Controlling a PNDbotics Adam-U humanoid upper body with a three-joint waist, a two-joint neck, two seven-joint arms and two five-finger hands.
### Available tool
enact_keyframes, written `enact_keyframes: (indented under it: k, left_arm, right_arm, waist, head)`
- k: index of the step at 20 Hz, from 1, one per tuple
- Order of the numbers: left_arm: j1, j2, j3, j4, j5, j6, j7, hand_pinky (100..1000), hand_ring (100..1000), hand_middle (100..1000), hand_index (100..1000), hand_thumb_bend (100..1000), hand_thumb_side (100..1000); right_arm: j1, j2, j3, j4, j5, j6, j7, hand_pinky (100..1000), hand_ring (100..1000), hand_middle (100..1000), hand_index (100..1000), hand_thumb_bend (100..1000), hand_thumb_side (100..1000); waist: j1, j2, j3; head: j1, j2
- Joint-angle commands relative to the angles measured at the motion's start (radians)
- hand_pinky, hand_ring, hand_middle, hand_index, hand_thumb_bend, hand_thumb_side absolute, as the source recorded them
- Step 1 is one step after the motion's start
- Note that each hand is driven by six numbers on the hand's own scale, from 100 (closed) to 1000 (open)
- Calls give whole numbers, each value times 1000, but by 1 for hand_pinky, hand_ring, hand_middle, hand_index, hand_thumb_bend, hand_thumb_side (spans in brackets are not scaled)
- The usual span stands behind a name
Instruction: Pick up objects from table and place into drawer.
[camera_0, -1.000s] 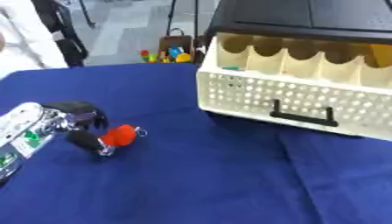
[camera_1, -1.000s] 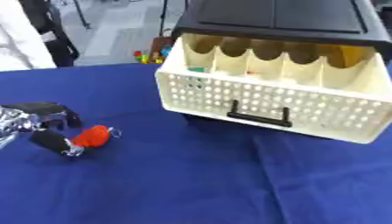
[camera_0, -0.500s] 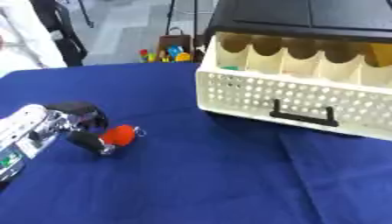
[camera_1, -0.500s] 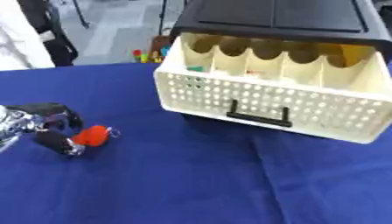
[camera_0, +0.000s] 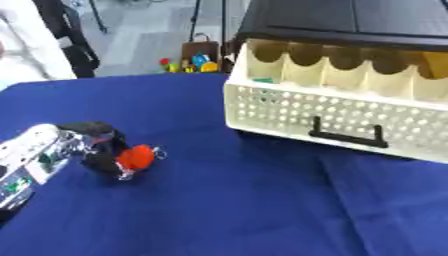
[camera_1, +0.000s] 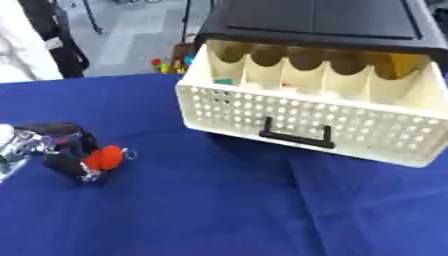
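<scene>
My left hand (camera_0: 94, 145) comes in from the left edge, low over the blue table, fingers curled round a small red object (camera_0: 136, 156) with a small metal ring on its right side. The cream drawer (camera_0: 341, 120) with a perforated front and a black handle (camera_0: 344, 139) stands pulled open at the right, under a black cabinet top (camera_1: 315, 22). Its scalloped compartments hold a few small things, among them a teal piece (camera_0: 262, 79) and a yellow shape (camera_1: 395, 64). My right hand shows in neither view.
The blue cloth (camera_0: 219, 205) covers the table. Beyond its far edge, small colourful toys (camera_0: 188, 62) lie on the floor, and a person in white stands at the upper left.
My left hand has shifted slightly to the right, still low over the cloth. The drawer has not moved.
</scene>
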Motion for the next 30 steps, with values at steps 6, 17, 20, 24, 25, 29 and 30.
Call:
enact_keyframes:
  k: [6,17,20,24,25,29,30]
  left_arm:
    - [-21,-7,3,45,-16,-10,20,565,725,721,800,396,564]
    - [-27,-17,3,61,-32,-16,93,427,587,570,670,290,455]
    - [-30,-17,4,61,-42,-12,114,403,564,546,647,274,455]
    - [-32,-19,7,61,-62,-4,141,357,530,516,613,232,453]
    - [-32,-19,8,62,-65,-1,147,357,530,516,613,232,453]
    - [-33,-21,8,66,-69,1,158,326,511,505,603,100,487]
    - [-35,-19,11,69,-72,6,159,327,513,507,605,100,488]
  right_arm:
    - [-4,-13,-16,-7,6,15,-14,251,398,357,653,100,865]
    - [1,-6,-24,-7,6,21,-24,253,398,358,652,100,865]
    - [4,-4,-24,-7,5,22,-25,251,396,357,652,100,866]
    - [7,-1,-26,-7,6,24,-27,249,394,355,651,100,865]
    - [8,0,-27,-7,6,24,-27,249,394,355,651,100,865]
    - [9,0,-27,-7,6,25,-28,248,393,354,651,100,862]
    - [10,1,-27,-7,7,26,-28,248,393,354,651,100,863]
  waist:
    - [-4,-13,-5]
    - [-4,-11,-6]
    - [-4,-12,-6]
    - [-4,-12,-7]
    - [-4,-12,-8]
    - [-4,-12,-8]
    - [-4,-13,-7]
  head:
    - [4,-16]
    - [4,-14]
    - [4,-14]
    - [4,-17]
    - [5,-17]
    - [4,-18]
    - [4,-17]
